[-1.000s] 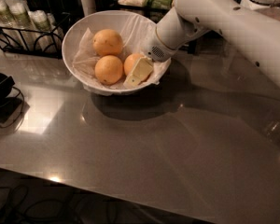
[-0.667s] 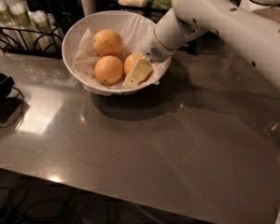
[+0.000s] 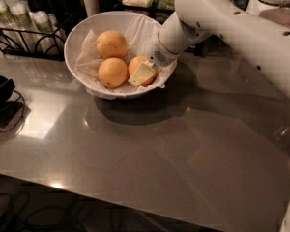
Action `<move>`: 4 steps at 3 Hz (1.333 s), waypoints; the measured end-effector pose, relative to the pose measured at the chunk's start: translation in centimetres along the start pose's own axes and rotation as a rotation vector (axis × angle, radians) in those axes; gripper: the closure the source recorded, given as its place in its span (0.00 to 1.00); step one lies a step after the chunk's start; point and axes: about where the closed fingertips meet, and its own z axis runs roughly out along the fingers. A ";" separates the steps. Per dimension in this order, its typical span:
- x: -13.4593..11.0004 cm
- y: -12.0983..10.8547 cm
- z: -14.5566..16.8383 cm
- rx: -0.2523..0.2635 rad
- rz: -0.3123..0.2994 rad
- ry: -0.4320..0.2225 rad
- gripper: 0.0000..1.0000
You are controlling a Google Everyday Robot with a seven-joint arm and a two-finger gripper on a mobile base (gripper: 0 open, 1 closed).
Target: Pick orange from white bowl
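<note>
Claw (image 3: 141, 75) of mine sits low inside the wide, round white bowl (image 3: 77, 30) with its crumpled paper lining, set against the front of the deeper-coloured round orange (image 3: 136, 63) on the bowl's right side. I judge this to be the grasping step: I am at the fruit, and it is not yet lifted. Whether the claw is spread around it or already pinching it, I cannot tell, because only one pale cream face shows and my own white arm (image 3: 217, 18) covers the rest.

Nearer than the claw lies the glossy grey counter (image 3: 150, 163). The next move calls for a sure hold, then a straight lift clear of the rim without dragging the paper. Just left of the claw rests a paler fruit (image 3: 112, 72), and a second paler fruit (image 3: 111, 43) sits behind that. Beyond them, a black wire rack (image 3: 19, 37) fades into dark clutter I cannot identify.
</note>
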 end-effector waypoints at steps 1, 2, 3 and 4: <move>-0.1 0.0 -0.1 0.003 0.003 0.000 0.78; -0.1 0.0 -0.1 0.003 0.003 0.000 0.99; -0.1 0.0 -0.1 0.003 0.003 0.000 1.00; -0.2 0.4 -1.1 0.009 0.010 -0.036 1.00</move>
